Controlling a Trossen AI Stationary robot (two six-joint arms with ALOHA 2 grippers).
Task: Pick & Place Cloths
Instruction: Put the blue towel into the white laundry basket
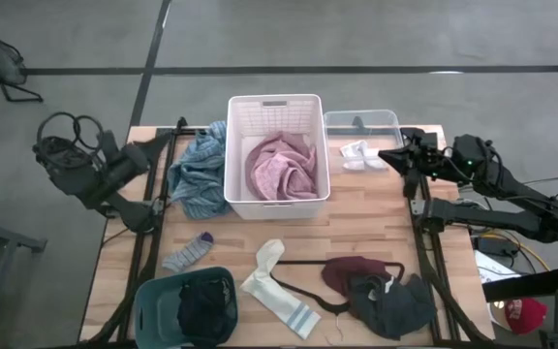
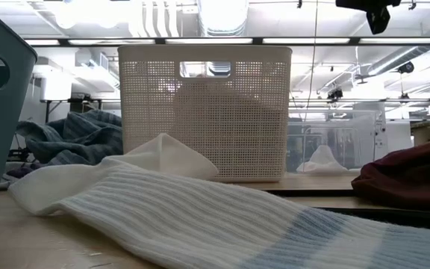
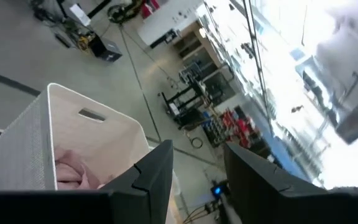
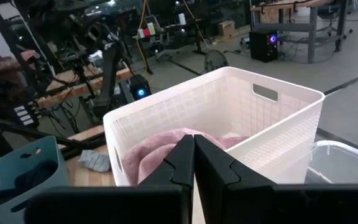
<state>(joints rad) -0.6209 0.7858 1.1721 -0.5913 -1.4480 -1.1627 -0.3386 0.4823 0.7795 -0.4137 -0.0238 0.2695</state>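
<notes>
A white basket (image 1: 277, 199) stands mid-table with a pink cloth (image 1: 281, 167) inside, also seen in the right wrist view (image 4: 160, 152). A blue-grey cloth (image 1: 198, 173) lies against the basket's left wall. A white sock (image 1: 361, 153) lies in the clear bin (image 1: 361, 121). On the near half lie a grey sock (image 1: 190, 250), a striped white sock (image 1: 277, 286), a maroon cloth (image 1: 352, 271) and a dark grey cloth (image 1: 392, 304). My left gripper (image 3: 197, 168) is open, left of the basket, holding nothing. My right gripper (image 4: 194, 152) is shut and empty, raised beside the clear bin.
A teal basket (image 1: 153, 305) at the near left corner holds a black cloth (image 1: 206, 308). A thin black hanger (image 1: 303, 281) lies between the striped sock and the maroon cloth. Bare wood shows in front of the white basket.
</notes>
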